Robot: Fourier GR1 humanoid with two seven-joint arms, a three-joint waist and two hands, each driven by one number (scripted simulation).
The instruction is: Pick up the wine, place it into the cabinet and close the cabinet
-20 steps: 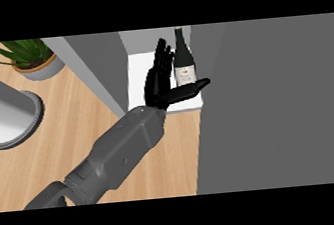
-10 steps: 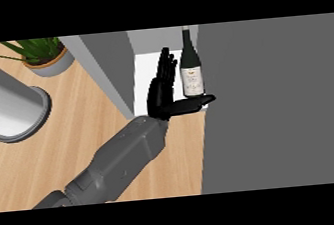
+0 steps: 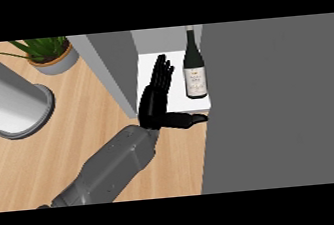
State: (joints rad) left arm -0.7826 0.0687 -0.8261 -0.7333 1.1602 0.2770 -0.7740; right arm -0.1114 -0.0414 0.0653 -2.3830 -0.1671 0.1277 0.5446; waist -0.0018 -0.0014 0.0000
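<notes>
1. Hand [image 3: 156, 98], the only one in view, is open: fingers straight and pointing into the cabinet [image 3: 117, 63], thumb stuck out sideways toward the door [image 3: 281, 104]. It holds nothing.
2. Wine bottle [image 3: 195, 64] stands upright on the white cabinet floor, just beside the fingers, apart from them.
3. Risk: drawing the arm back carelessly could brush the bottle over, or the thumb could snag the door's edge.
4. A potted plant [image 3: 48, 53] sits on the floor.
</notes>
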